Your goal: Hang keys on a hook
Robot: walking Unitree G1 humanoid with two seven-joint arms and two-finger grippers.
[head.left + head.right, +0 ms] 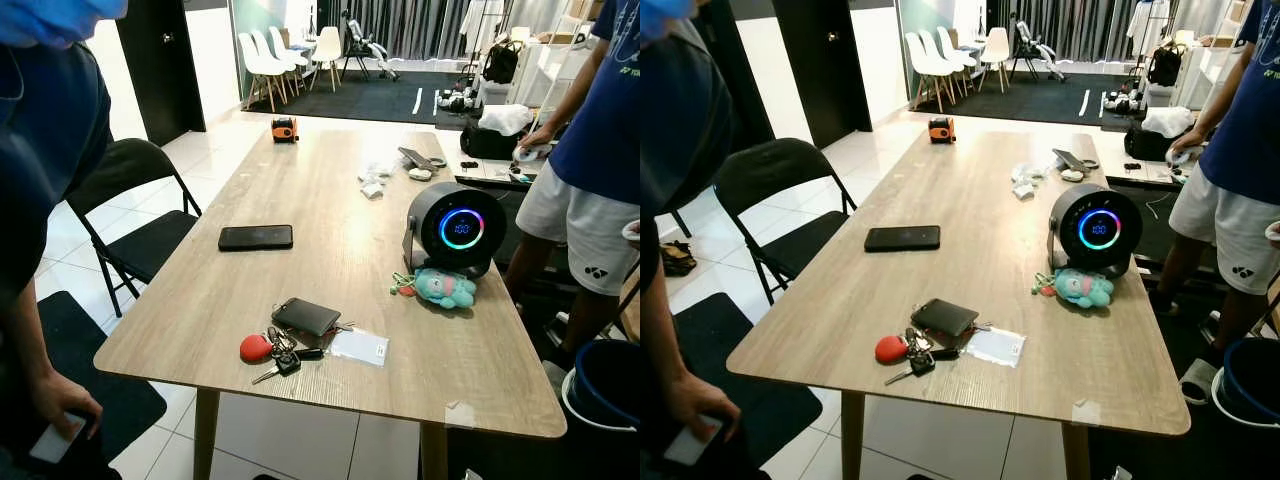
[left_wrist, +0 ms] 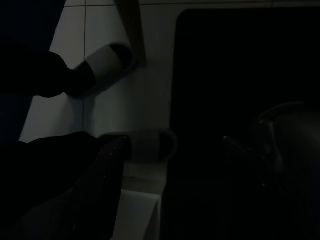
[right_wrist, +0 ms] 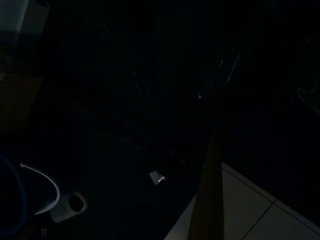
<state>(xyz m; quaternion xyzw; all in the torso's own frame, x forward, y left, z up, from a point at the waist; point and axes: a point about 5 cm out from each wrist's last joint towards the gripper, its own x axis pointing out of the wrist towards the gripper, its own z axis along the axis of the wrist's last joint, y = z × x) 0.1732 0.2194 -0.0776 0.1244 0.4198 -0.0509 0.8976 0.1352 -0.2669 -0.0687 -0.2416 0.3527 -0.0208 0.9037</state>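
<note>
**Keys wait near the table's front edge; both arms hang low**

A long wooden table (image 1: 330,215) stretches away from the robot's head camera; the bunch of keys (image 1: 283,353), with a red heart-shaped fob (image 1: 255,348), lies near the front edge, touching a dark leather key wallet (image 1: 306,316) just behind it; a clear plastic card sleeve (image 1: 359,346) rests just beside them on the right. A black phone (image 1: 256,237) lies farther back on the left; a round black speaker with a glowing ring display (image 1: 457,229) stands on the right, a small teal plush toy (image 1: 445,288) against its base; an orange tape measure (image 1: 284,129) sits at the far end. A person in dark blue stands close on the left, one hand (image 1: 62,405) holding a phone; another person in white shorts (image 1: 575,225) stands at the right; a black folding chair (image 1: 135,225) is drawn up on the left.

Both wrist views are very dark, facing the floor; the left one makes out pale slippers (image 2: 107,59) on tile; whether either gripper's fingers are apart or together cannot be told.

No hook can be made out; the likely step is reaching for the keys; a grasp on the ring, clear of the wallet, would probably lift them cleanly and leave a loop free for hanging.
</note>
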